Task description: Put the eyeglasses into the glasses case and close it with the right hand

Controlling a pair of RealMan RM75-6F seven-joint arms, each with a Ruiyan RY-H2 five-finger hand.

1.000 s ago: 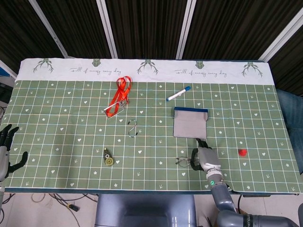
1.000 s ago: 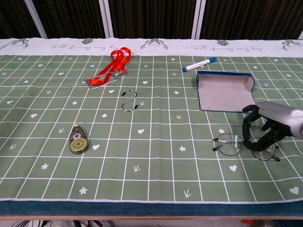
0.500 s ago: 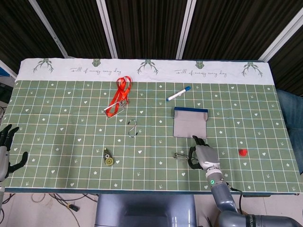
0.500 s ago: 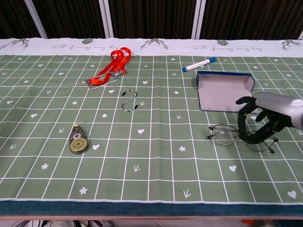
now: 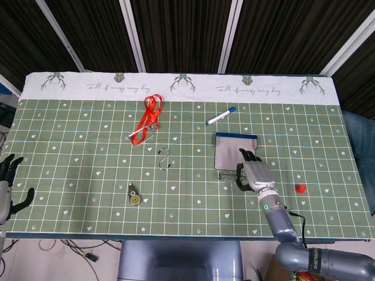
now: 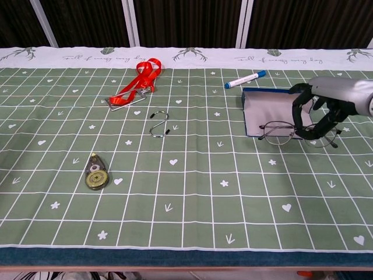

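Note:
The wire-rimmed eyeglasses (image 6: pixel 280 132) (image 5: pixel 225 174) hang above the cloth at the near edge of the open grey glasses case (image 6: pixel 269 109) (image 5: pixel 233 152), which has a blue rim. My right hand (image 6: pixel 319 108) (image 5: pixel 254 174) grips the eyeglasses at their right lens, fingers curled around the frame. The left lens sticks out to the left of the hand. The case lies flat with its lid open and nothing inside. My left hand (image 5: pixel 7 186) hangs above the table's far left edge, fingers spread and holding nothing.
A blue-capped marker (image 6: pixel 246 79) lies just behind the case. A red lanyard (image 6: pixel 135 86), a metal S-hook (image 6: pixel 159 125) and a correction tape roller (image 6: pixel 96 172) lie on the left half. A small red object (image 5: pixel 300 188) sits right of my right hand.
My right hand has lifted the eyeglasses off the cloth and carried them away from the table's front edge, up to the near edge of the case. The left hand has not moved.

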